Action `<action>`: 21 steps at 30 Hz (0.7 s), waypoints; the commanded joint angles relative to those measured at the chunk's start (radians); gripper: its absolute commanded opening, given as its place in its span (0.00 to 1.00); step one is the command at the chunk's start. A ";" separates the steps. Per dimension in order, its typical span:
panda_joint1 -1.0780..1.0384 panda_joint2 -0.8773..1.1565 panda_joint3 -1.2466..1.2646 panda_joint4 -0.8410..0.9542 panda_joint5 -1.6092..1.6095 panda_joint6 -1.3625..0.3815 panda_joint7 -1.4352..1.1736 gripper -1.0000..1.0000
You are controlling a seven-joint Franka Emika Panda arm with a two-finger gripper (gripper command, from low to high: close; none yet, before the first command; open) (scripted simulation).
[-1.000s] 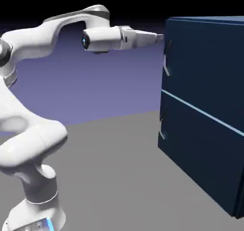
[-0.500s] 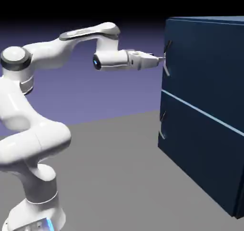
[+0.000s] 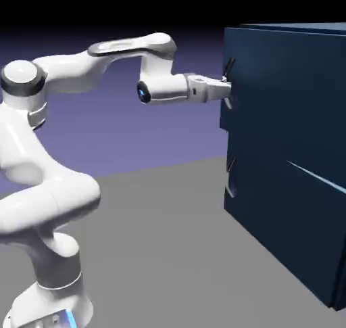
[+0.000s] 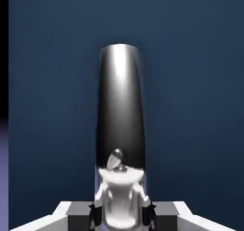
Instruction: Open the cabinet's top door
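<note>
Arm (image 3: 81,69) stretched level, pincer (image 3: 224,88) clamped tight on handle (image 3: 227,83).

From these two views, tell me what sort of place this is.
Most likely a simulated test scene, not a real room: a white robot arm on a bare grey floor, one plain navy cabinet with a dark bar handle, and an empty blue-violet backdrop.

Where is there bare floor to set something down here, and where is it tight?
Bare grey floor lies between the arm's base and the cabinet. It is crowded at the top door, where the gripper is shut on the handle.
</note>
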 commanded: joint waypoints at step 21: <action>0.761 0.062 -0.584 -0.481 -0.222 -0.190 -0.149 0.00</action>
